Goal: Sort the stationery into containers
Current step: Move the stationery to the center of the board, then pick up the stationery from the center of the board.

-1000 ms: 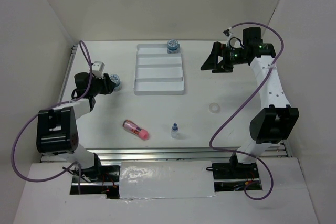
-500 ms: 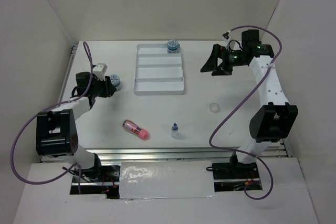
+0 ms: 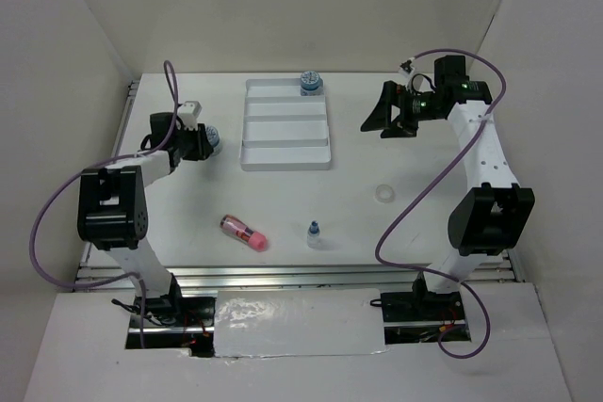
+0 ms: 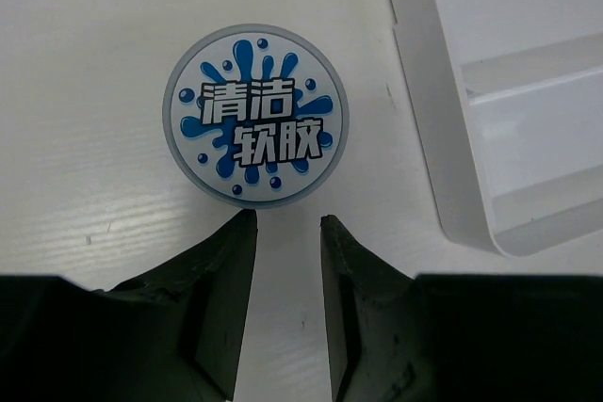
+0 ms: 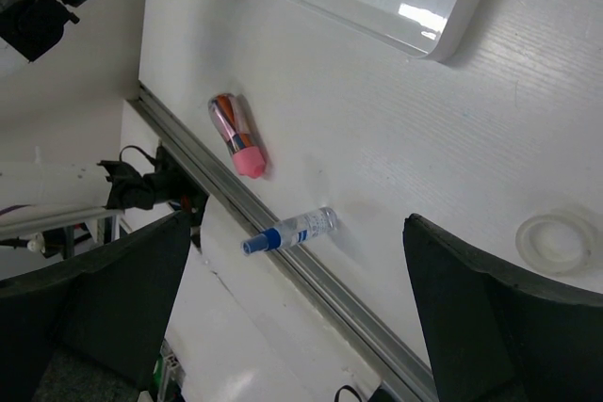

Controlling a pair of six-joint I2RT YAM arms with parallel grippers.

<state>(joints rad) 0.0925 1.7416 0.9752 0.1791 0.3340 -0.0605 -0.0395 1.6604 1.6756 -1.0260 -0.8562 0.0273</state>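
A squat blue pot (image 3: 213, 139) with a blue-splash label stands on the table left of the white four-compartment tray (image 3: 285, 165). My left gripper (image 3: 201, 143) is right beside it. In the left wrist view the pot (image 4: 255, 115) sits just beyond my left gripper (image 4: 287, 223), whose jaws stand a little apart with nothing between them. A second blue pot (image 3: 311, 83) sits in the tray's far compartment. The pink tube (image 3: 243, 232), the clear blue-capped bottle (image 3: 313, 233) and the white ring (image 3: 384, 193) lie on the table. My right gripper (image 3: 379, 116) hangs wide open and empty, right of the tray.
The tray's wall (image 4: 443, 157) is close on the right of the pot. The right wrist view shows the tray corner (image 5: 452, 35), pink tube (image 5: 237, 134), bottle (image 5: 292, 230), ring (image 5: 556, 240) and the metal rail (image 5: 311, 275) at the table's near edge.
My left arm has swung toward the far side, its gripper still beside the blue pot, which shifted slightly. The right gripper has barely moved.
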